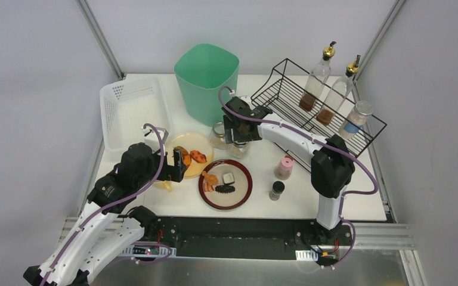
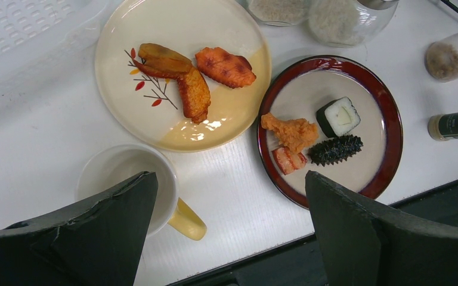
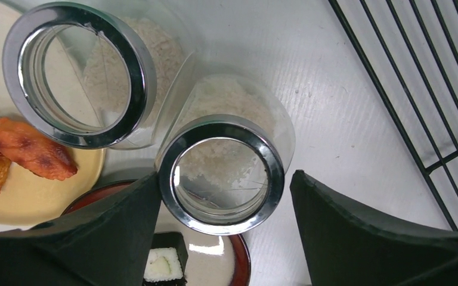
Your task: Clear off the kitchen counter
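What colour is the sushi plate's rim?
The plate's rim is dark red, around a beige centre; left wrist view shows it best.

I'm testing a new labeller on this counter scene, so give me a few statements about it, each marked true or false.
1. Two spouted bottles stand in the wire rack. True.
2. The green bin lies tipped on its side. False: it stands upright, mouth up.
3. The left gripper is open above a mug with a yellow handle. True.
4. The right gripper holds the pink-lidded shaker. False: its jaws straddle a chrome-lidded glass jar, and the shaker stands alone on the counter.
5. The sushi piece sits on the yellow plate. False: it is on the red-rimmed plate.
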{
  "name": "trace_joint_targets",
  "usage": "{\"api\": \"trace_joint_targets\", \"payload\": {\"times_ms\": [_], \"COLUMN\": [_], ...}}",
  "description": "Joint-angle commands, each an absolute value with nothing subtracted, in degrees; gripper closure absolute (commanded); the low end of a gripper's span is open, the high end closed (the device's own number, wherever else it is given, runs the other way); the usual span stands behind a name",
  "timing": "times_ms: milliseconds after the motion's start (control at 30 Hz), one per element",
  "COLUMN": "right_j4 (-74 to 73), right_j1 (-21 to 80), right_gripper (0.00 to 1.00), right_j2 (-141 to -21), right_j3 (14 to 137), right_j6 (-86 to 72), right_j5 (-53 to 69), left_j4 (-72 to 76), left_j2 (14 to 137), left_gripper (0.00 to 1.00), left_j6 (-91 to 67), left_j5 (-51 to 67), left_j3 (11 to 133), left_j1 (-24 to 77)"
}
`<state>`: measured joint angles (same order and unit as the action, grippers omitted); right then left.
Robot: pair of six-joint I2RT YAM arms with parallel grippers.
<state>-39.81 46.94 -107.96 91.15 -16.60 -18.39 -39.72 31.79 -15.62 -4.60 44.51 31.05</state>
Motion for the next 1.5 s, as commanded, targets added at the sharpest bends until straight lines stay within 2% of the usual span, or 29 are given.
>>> {"api": "trace_joint_targets", "payload": {"times_ms": [0,300,400,833,1033,1233,1467], "right_j4": [-39.5,-40.4,-41.6,-51.6,-52.5,-52.1,-54.3], "right_j1": [47.4,48.7,49.4,48.4,43.1,35.2,30.6], "right_gripper": [0.24,0.64,0.72,0.78,0.79,0.80,0.81], "right_j2": [-106.1,-104.2,-102.3,-93.0,-92.3,-94.4,-101.6], "right_j3": [91.3,91.5,92.5,104.1,109.6,114.7,123.7], "right_j6": [-17.2,-16.1,-15.5,-11.6,-11.4,-13.5,-14.2], "right_j5": [-17.8,-19.3,-20.9,-24.3,-25.5,-23.4,-23.5], "left_j4": [-38.8,-38.8,-38.8,-38.8,-38.9,-38.8,-38.8], "left_j2": [31.5,31.8,31.8,32.0,31.7,31.4,31.0], "left_gripper": [0.00,0.00,0.00,0.00,0.00,0.00,0.00], "left_j6": [-14.5,-14.5,-14.5,-14.5,-14.5,-14.5,-14.5], "left_j5": [-5.0,-4.7,-4.5,-4.1,-4.5,-4.8,-4.8], "left_j3": [45.1,45.2,45.2,45.2,45.2,45.2,45.2], "left_j1": [30.9,30.9,31.0,30.9,30.9,30.9,31.0]}}
